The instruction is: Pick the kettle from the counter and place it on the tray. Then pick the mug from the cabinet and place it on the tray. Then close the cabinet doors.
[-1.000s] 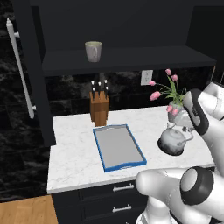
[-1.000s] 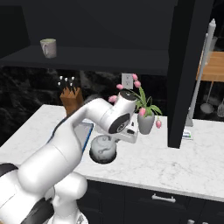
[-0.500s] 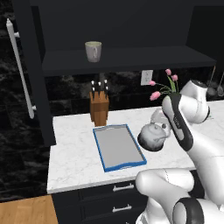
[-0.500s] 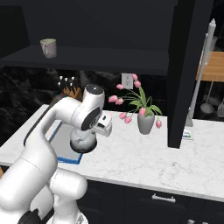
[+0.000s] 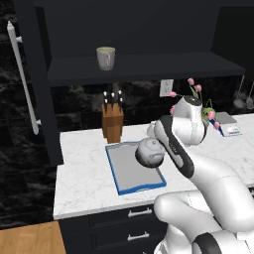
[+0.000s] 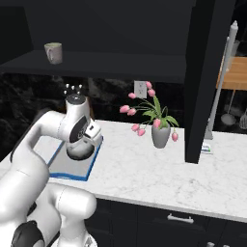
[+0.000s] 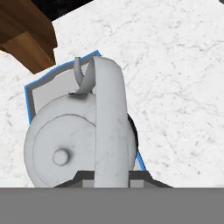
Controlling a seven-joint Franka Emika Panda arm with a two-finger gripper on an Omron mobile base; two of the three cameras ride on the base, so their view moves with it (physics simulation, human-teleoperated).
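You've got the gripper (image 7: 111, 175) clamped on the kettle (image 5: 150, 152) by its top handle. In the last second it has swung from beside the vase (image 6: 160, 136) to over the tray (image 5: 134, 168), so lowering comes next. The hand view shows its right edge overhanging the blue rim. Farther back, the mug (image 5: 105, 58) waits on the cabinet shelf.

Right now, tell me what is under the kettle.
The kettle hangs in the jaws over the right part of the tray, whose grey base and blue rim show below it. The patch directly beneath the kettle is covered.
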